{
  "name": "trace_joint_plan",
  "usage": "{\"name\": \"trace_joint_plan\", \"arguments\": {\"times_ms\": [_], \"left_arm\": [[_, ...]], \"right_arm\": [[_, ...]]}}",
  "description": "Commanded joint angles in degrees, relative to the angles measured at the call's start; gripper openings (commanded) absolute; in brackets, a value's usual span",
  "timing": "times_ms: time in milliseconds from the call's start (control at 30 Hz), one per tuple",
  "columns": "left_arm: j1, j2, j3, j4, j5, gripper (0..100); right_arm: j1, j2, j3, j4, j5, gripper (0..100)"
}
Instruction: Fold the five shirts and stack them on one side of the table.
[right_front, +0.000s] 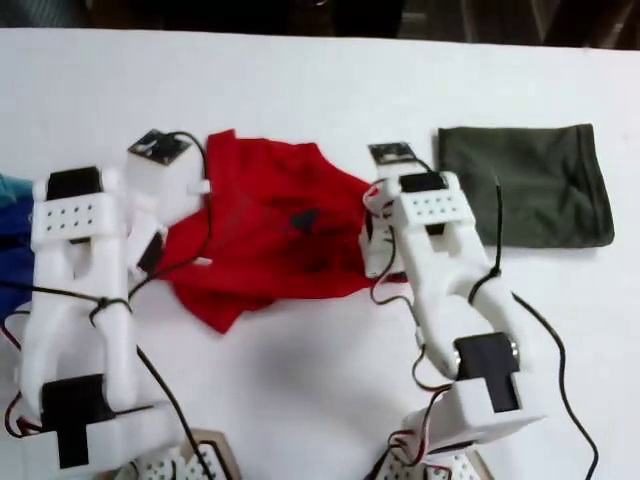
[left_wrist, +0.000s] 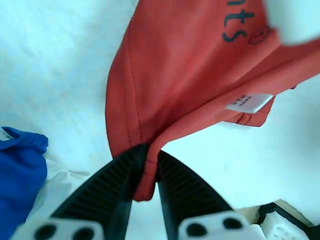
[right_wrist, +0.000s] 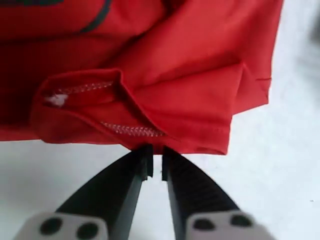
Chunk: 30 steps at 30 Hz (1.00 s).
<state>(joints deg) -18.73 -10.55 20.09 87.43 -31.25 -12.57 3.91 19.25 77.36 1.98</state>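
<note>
I have two claws on one red shirt (right_front: 270, 230) spread between my arms. The left claw (left_wrist: 146, 165) is clamped deep on an edge fold, and the right claw (right_wrist: 156, 160) nips its hem at the tips. One blue shirt (right_front: 12, 250) lies bunched beside my left arm, and farther off is one folded dark green shirt (right_front: 525, 185).

Red shirt (right_front: 265, 225) blocking ctr, green shirt (right_front: 525, 185) upper right, blue shirt (right_front: 12, 250) left edge, table (right_front: 300, 80) open up top & lower ctr

A white counter (right_front: 320, 70) spans the high view, evenly lit. Beyond its far edge lies a dark, shadowed strip (right_front: 250, 12) of room.
</note>
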Motion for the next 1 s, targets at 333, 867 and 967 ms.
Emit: {"name": "trace_joint_plan", "arguments": {"times_ms": [333, 867, 967], "left_arm": [[-0.26, -1.41, -2.07, -0.62, -0.53, 3], [-0.26, -1.32, -2.15, -2.29, -0.53, 3], [-0.26, -1.32, -1.98, -2.29, -0.53, 3]], "right_arm": [[4.62, -0.22, -4.84, -0.57, 3.69, 21.9], [2.95, 12.18, -12.22, -2.42, -6.95, 12.7], [4.35, 17.27, -14.33, -2.24, -6.95, 12.7]]}}
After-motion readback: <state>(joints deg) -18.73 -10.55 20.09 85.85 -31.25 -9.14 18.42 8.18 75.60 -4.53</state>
